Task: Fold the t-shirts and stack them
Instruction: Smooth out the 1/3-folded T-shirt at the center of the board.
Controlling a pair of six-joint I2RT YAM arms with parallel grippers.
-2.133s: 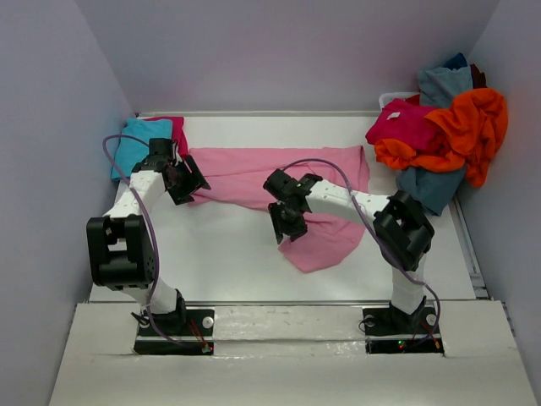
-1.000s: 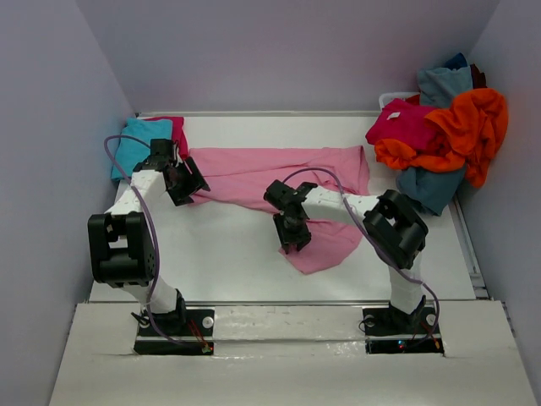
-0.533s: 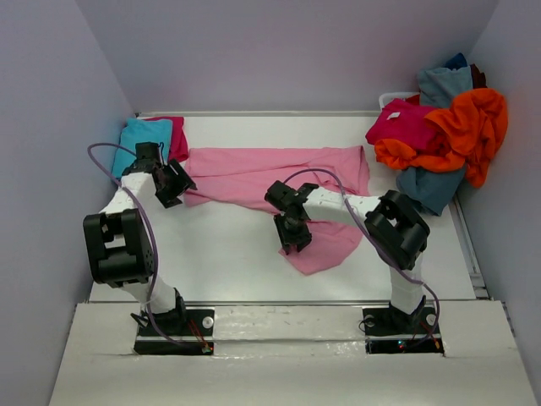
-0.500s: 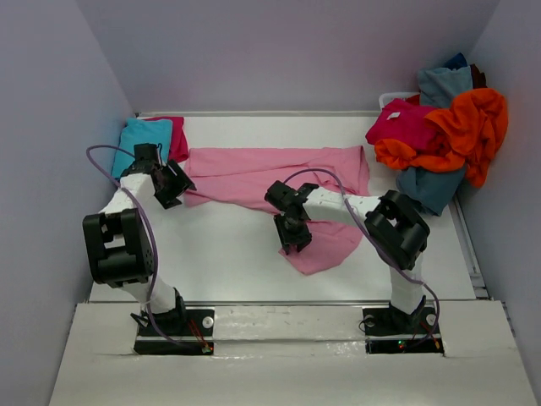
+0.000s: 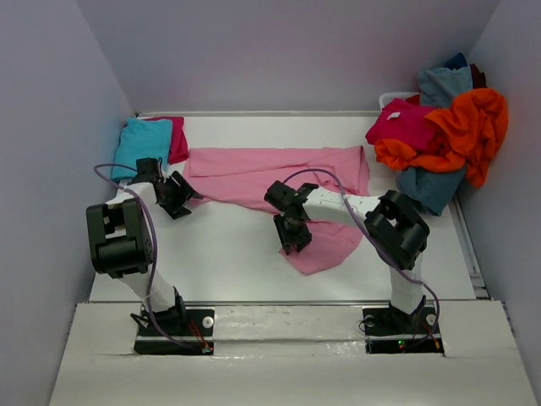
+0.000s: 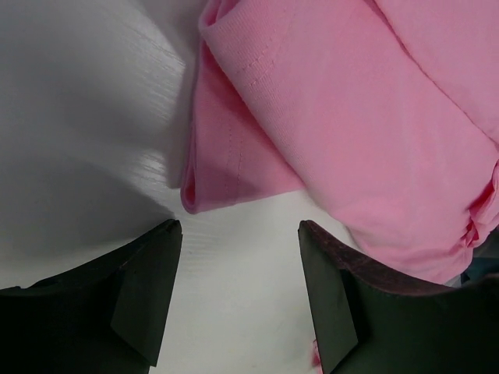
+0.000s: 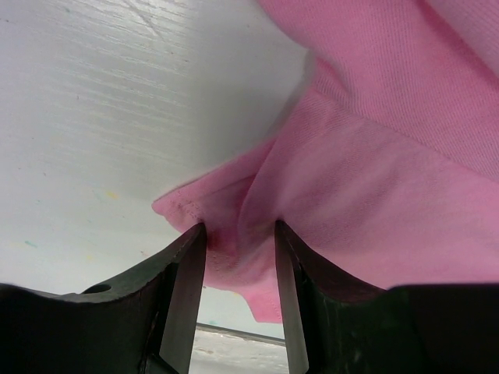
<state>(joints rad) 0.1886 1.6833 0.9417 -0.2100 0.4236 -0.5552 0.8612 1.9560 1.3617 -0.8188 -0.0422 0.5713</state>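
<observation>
Pink cloth, mid-scene: the pink shirt (image 5: 279,173) lies spread across the table (image 5: 228,271), with its near-right part bunched toward me.

Change: my left claw (image 5: 176,197) has slid back off the shirt's left end over the last second. It is now spread, with bare table between the fingers (image 6: 148,288) and the folded sleeve edge just ahead, untouched.

My right claw (image 5: 292,233) has held its place, open over a fold at the shirt's near edge.

The turquoise shirt (image 5: 139,144) sits folded far left, and the heap of shirts (image 5: 439,127) waits far right.

Judgement: neither end is gripped. Both need a fresh grip before any two-handed fold.
</observation>
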